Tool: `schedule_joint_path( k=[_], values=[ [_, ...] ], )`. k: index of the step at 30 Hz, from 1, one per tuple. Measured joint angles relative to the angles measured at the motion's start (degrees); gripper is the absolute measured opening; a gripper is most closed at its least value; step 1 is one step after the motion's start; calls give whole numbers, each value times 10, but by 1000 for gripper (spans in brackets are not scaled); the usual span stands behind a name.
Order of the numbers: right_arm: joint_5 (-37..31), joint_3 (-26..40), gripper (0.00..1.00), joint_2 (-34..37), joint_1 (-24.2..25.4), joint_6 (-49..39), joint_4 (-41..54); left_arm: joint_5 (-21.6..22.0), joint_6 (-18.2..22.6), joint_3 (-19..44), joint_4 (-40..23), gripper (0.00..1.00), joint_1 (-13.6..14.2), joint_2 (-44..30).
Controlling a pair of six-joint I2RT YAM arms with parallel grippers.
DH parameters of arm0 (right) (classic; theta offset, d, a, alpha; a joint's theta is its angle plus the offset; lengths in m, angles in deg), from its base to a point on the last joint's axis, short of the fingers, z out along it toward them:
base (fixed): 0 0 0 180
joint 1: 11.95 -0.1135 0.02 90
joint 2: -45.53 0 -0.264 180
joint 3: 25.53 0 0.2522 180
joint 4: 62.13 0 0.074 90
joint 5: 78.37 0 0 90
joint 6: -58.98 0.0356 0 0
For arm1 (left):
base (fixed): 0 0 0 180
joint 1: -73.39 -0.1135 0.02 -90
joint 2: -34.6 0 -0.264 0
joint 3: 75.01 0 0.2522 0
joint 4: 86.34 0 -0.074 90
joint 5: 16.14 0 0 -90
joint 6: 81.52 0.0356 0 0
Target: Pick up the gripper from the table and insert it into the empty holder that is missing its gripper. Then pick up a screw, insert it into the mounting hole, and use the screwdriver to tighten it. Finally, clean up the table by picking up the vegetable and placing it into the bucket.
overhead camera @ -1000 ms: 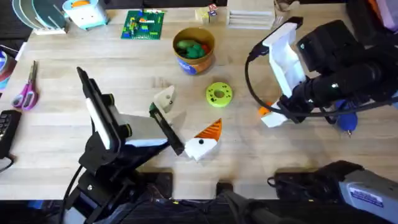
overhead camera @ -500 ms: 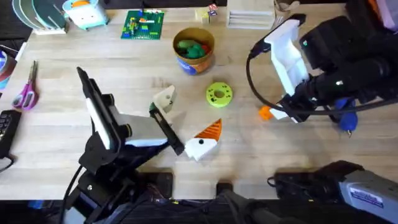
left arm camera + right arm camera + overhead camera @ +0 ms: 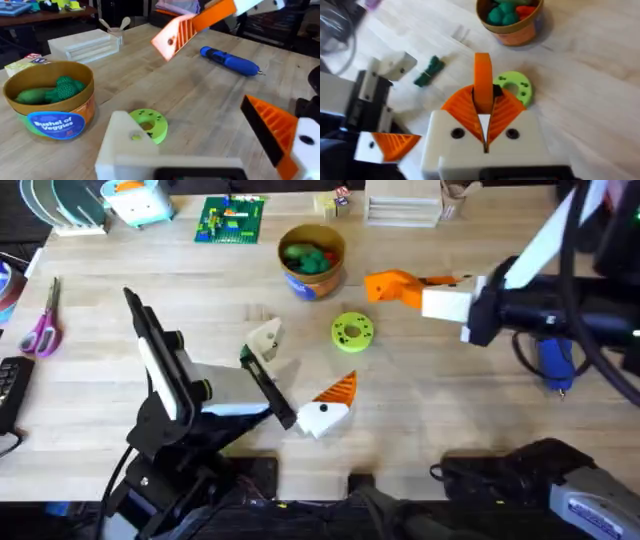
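Reaching in from the right edge of the table point(image 3: 90, 300), the right gripper point(image 3: 392, 287) is hovering above the wood, its 2 orange pads pinching 1 small orange wedge, the gripper piece point(image 3: 483, 82), upright between them. The left gripper point(image 3: 300, 385) is resting low at centre, spread wide: 1 mount is wearing a ribbed orange tip point(image 3: 338, 388), while 1 bare white holder point(image 3: 266, 337) is showing no tip. 1 dark green vegetable point(image 3: 429, 71) is lying just beside that holder. 1 blue screwdriver point(image 3: 555, 364) is lying at the right. 1 tan bucket point(image 3: 312, 260) is standing far centre, with 1 green disc point(image 3: 351, 331) near it.
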Motion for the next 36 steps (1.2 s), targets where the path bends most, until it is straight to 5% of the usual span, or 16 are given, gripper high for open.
schedule_joint_path(
  k=[7,18,36],
  values=[
    [143,-83,11,91,1,303,-113,-1,0,0,0,992,0,0],
    [375,-84,11,256,0,449,-289,-4,0,0,0,992,0,0],
    [415,-84,11,281,-44,539,-373,-6,0,0,0,993,0,0]
  ],
)
